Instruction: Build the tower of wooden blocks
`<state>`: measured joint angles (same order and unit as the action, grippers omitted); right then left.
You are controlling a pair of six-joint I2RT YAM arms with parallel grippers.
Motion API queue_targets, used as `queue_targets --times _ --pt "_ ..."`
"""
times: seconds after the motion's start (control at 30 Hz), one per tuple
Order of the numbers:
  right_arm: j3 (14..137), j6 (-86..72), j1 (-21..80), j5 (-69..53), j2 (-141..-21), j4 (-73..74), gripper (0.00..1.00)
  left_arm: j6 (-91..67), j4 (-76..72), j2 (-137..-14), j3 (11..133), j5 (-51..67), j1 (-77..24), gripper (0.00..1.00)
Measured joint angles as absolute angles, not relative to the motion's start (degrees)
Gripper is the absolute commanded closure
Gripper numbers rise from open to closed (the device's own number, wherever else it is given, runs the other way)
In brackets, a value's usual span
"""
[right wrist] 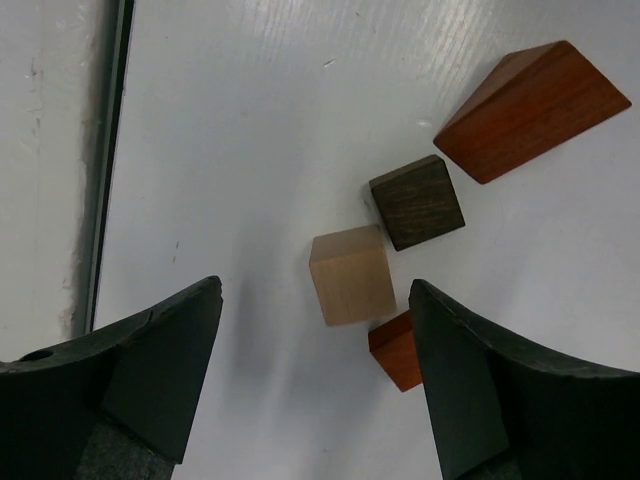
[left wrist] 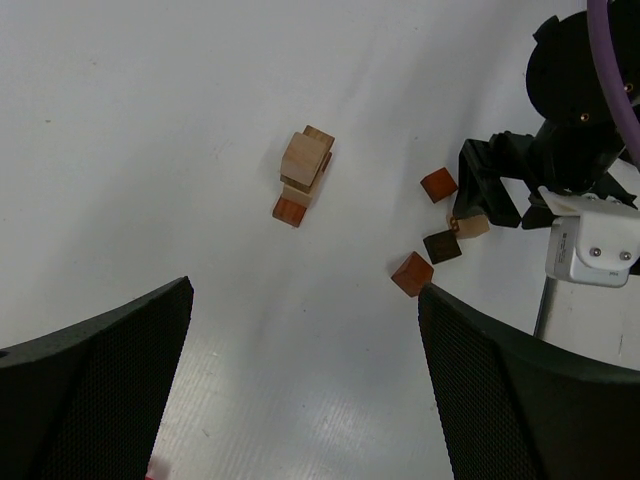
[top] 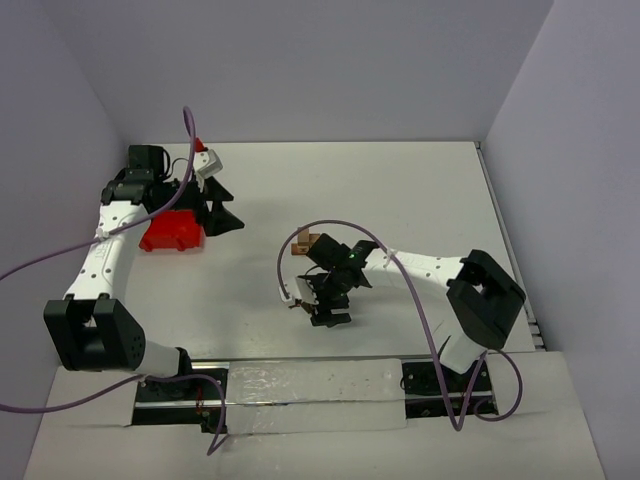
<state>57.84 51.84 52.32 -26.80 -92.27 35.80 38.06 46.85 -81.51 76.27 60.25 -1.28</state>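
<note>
The wood block tower (top: 303,243) is a small stack of tan and reddish-brown blocks in the middle of the table; it also shows in the left wrist view (left wrist: 303,175). My right gripper (top: 323,312) hovers open just in front of it, over loose wood blocks. In the right wrist view the open right gripper (right wrist: 312,335) stands above a tan cube (right wrist: 350,273), with a dark brown cube (right wrist: 417,201), a reddish wedge (right wrist: 530,110) and a small red block (right wrist: 395,350) beside it. My left gripper (top: 230,208) is open and empty (left wrist: 305,390), far left of the tower.
A red plastic bin (top: 172,232) stands at the left under the left arm. In the left wrist view the loose blocks (left wrist: 411,273) lie right of the tower, beside the right gripper's black body (left wrist: 500,190). A metal rail (top: 320,385) runs along the near edge.
</note>
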Motion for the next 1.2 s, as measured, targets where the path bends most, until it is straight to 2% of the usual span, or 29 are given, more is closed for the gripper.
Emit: queue_targets --times 0.1,0.27,0.37,0.43,0.57,0.63,0.83,0.93,1.03,1.2 --pt "57.7 52.5 53.7 -25.1 -93.4 33.9 0.23 38.3 46.9 -81.8 76.3 60.3 -1.3 0.01" --pt "57.2 53.7 55.2 -22.8 -94.9 30.8 0.38 38.9 47.1 -82.4 76.3 60.3 -1.3 0.01" --pt "56.5 54.1 55.5 -21.6 -95.5 29.5 0.44 39.3 47.2 -82.7 76.3 60.3 -1.3 0.01" --pt "56.0 54.5 55.5 -21.0 -95.8 28.7 0.44 39.4 47.2 -82.7 76.3 60.3 -1.3 0.01" --pt "55.2 55.1 55.5 -20.1 -95.8 28.3 0.30 39.7 47.4 -83.2 76.3 60.3 -1.3 0.01" --pt "54.9 55.5 55.5 -19.7 -95.8 28.3 0.31 39.7 47.5 -83.7 76.3 60.3 -1.3 0.01" --pt "54.2 56.2 55.7 -19.3 -95.5 28.0 0.47 39.7 47.5 -84.7 76.5 60.3 -1.3 0.01" --pt "53.9 56.5 55.7 -19.1 -95.2 27.9 0.63 39.7 47.4 -84.9 76.8 60.4 -1.3 0.01" --pt "53.9 56.6 55.7 -19.0 -95.1 27.8 0.74 39.7 47.4 -84.9 76.9 60.4 -1.3 0.01" --pt "54.1 56.5 55.5 -19.1 -94.3 29.0 0.83 39.7 47.4 -84.9 76.9 60.3 -1.3 0.01"
